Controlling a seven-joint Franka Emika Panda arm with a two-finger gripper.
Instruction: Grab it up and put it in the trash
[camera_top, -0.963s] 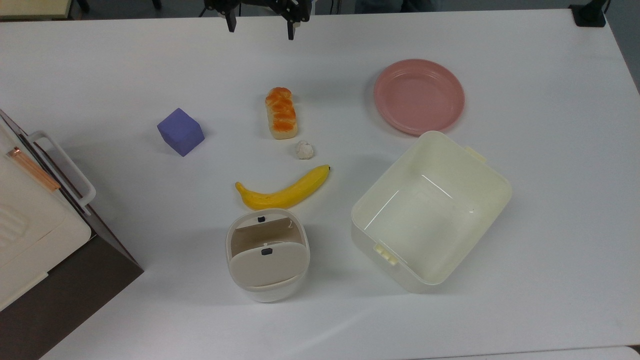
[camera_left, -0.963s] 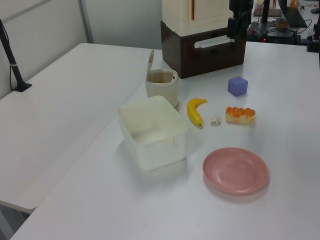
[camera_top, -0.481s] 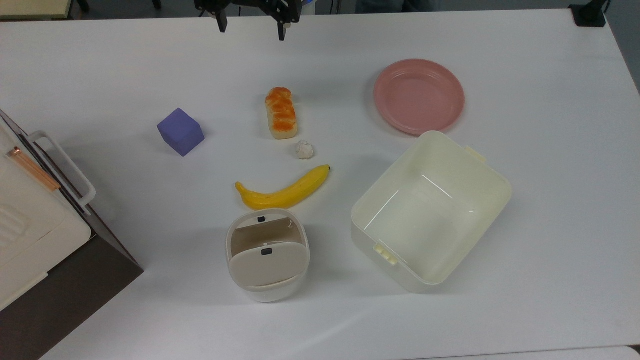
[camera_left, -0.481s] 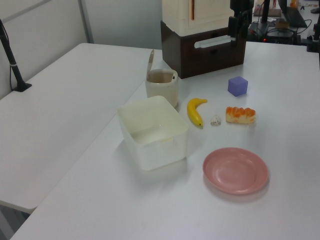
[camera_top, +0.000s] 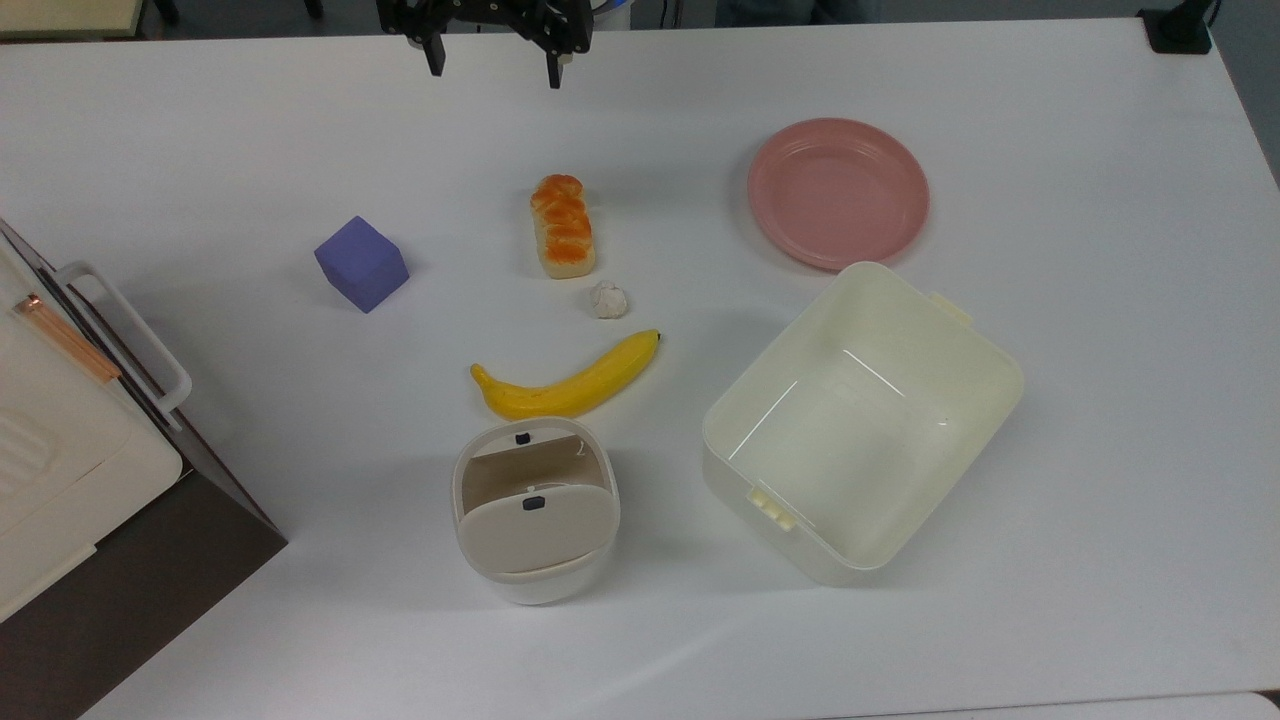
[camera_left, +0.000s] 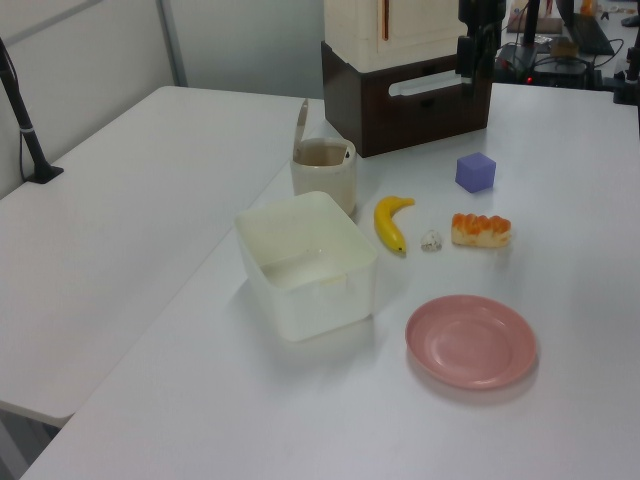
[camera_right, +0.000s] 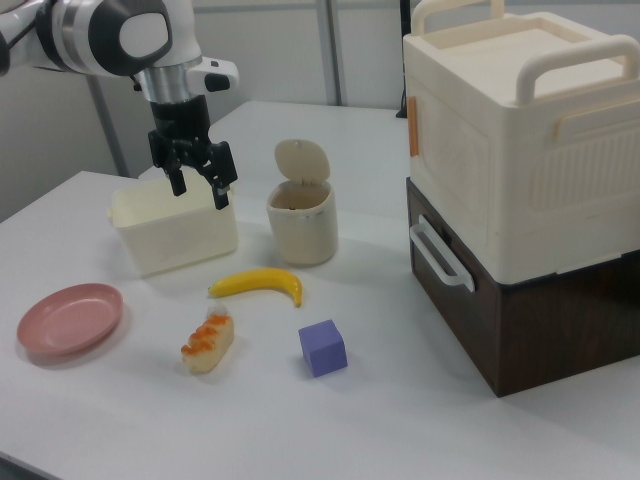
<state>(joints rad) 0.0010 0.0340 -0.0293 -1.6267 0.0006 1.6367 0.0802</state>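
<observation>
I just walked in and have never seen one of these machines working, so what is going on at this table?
A robot arm hangs above the white table with its gripper open and holding nothing. A small paper wad lies untouched between the bread and the banana. The little bin beyond the banana has its swing lid tipped partly open. A purple cube, a pink plate and a cream tub sit nearby.

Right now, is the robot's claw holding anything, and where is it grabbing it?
Nothing. The gripper hangs open and empty above the table, and the paper wad lies untouched between the bread loaf and the banana.
</observation>
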